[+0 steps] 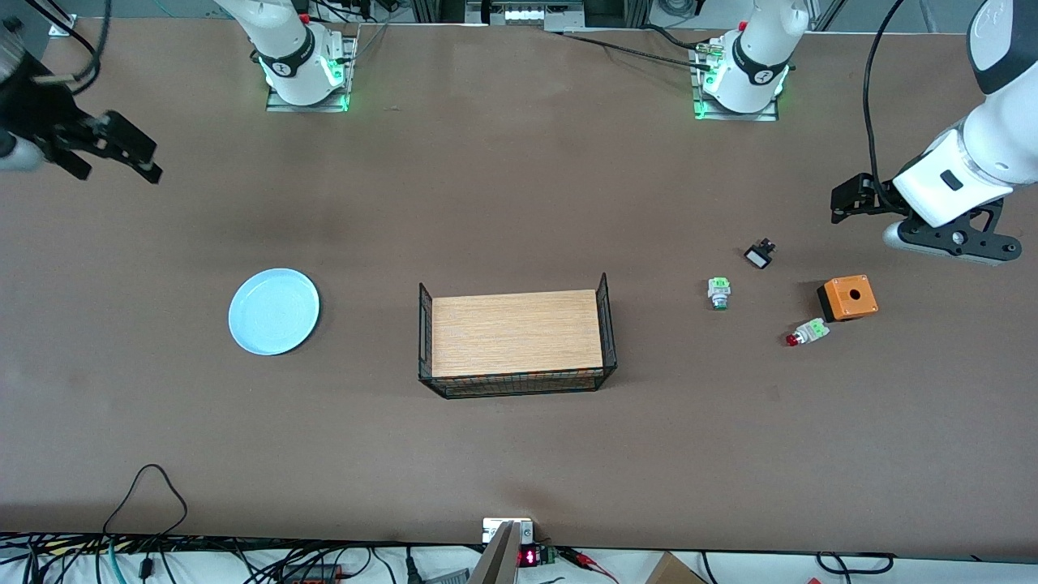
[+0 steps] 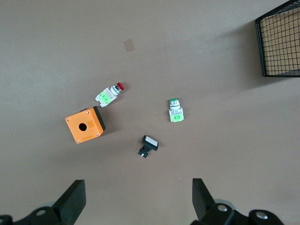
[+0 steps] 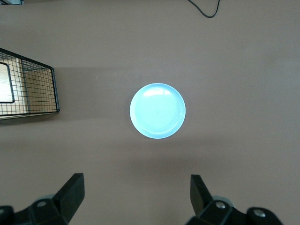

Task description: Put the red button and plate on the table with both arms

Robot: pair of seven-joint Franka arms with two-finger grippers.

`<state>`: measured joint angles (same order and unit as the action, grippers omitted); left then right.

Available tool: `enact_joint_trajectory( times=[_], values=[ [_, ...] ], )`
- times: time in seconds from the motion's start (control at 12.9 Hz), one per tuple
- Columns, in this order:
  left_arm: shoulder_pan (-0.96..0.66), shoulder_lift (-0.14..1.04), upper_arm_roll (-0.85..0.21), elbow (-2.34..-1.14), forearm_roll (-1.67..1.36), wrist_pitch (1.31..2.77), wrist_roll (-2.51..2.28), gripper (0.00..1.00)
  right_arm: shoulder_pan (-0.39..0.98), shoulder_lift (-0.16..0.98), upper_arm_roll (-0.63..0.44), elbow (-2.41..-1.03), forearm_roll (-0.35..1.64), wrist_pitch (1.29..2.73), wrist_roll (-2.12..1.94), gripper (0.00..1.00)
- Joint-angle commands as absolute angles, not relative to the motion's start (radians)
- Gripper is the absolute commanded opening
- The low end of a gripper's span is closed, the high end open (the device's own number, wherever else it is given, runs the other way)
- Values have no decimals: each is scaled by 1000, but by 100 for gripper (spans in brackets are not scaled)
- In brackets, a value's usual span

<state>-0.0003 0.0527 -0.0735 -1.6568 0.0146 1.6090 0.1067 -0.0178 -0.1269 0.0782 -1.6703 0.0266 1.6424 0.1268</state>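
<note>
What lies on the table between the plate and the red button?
In the front view, the wire basket stand sits between the plate and red button, with the green button.

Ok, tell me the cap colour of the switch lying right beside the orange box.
Red. The red button beside the orange box shows best in the left wrist view.

Wire basket stand (image 1: 516, 343) with wood top, frame centre. Green-capped switch (image 1: 718, 292), small black switch (image 1: 760, 255), orange box (image 1: 847, 298) clustered centre-right.

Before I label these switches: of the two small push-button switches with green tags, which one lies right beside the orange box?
The red-capped push-button switch, lying on its side against the orange box. The green-capped switch stands apart, nearer the wire basket stand.
</note>
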Motion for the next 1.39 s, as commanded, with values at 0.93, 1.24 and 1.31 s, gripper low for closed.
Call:
enact_joint_trajectory(
  times=[0.93, 1.24, 1.31],
  values=[
    [-8, 37, -61, -1660, -9, 1595, 126, 100, -38, 60, 94, -1491, 34, 1571, 123, 100],
    [-8, 37, -61, -1660, -9, 1595, 126, 100, -34, 51, 97, -1491, 3, 1539, 130, 100],
    [-8, 37, -61, -1660, -9, 1595, 126, 100, -31, 51, 101, -1493, -17, 1525, 130, 100]
  ],
)
